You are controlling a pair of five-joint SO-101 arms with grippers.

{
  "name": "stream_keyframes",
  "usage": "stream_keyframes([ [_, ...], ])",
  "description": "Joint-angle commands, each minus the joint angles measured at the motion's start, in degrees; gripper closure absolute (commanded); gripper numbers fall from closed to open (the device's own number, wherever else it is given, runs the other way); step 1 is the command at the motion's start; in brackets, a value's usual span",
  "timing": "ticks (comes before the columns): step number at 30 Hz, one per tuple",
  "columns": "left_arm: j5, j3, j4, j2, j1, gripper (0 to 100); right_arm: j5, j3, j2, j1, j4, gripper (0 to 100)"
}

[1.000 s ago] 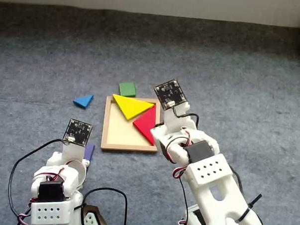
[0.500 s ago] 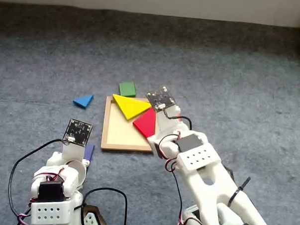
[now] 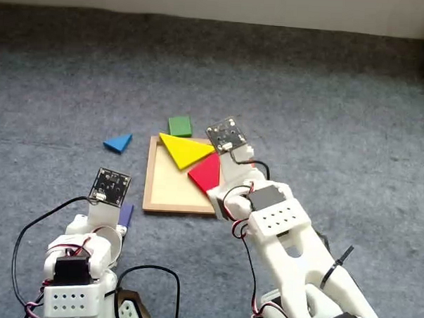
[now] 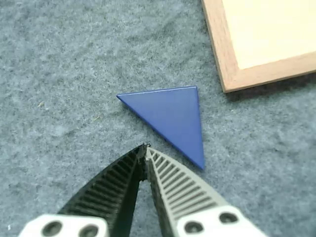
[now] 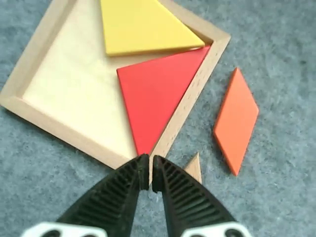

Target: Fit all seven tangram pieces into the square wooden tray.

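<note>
2 tris (image 3: 183,149) (image 3: 206,174) in tray (image 3: 148,177)

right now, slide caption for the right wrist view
Shut right gripper at the tray corner; yellow triangle and red triangle inside, orange parallelogram outside on carpet.

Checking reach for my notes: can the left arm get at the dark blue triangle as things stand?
Probably yes. The dark blue triangle lies flat on the carpet just ahead of the left gripper, apart from the wooden tray, with nothing between them. Its jaws are shut and must open first.
</note>
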Motion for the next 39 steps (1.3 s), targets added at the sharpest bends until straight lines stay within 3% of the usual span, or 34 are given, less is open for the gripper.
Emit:
stream_keyframes([
  [1, 0.2, 1.1, 0.3, -1.5, -0.2, 99, -0.5, -5.7, -0.1, -0.3, -0.9, 97.1],
  [6, 0.2, 1.1, 0.3, -1.5, -0.2, 99, -0.5, -10.9, 2.5, -1.5, -1.0, 97.1],
  [20, 0.2, 1.1, 0.3, -1.5, -0.2, 99, -0.6, -37.1, 30.9, -5.0, -1.0, 97.1],
  [26, 0.2, 1.1, 0.3, -1.5, -0.2, 99, -9.1, -46.7, 41.1, -5.4, -5.9, 97.1],
  [31, 0.2, 1.1, 0.3, -1.5, -0.2, 99, -11.0, -49.2, 48.0, -4.6, -12.4, 97.1],
  [39, 0.2, 1.1, 0.3, -1.5, -0.2, 99, -10.7, -48.3, 51.1, -4.4, -10.6, 97.3],
])
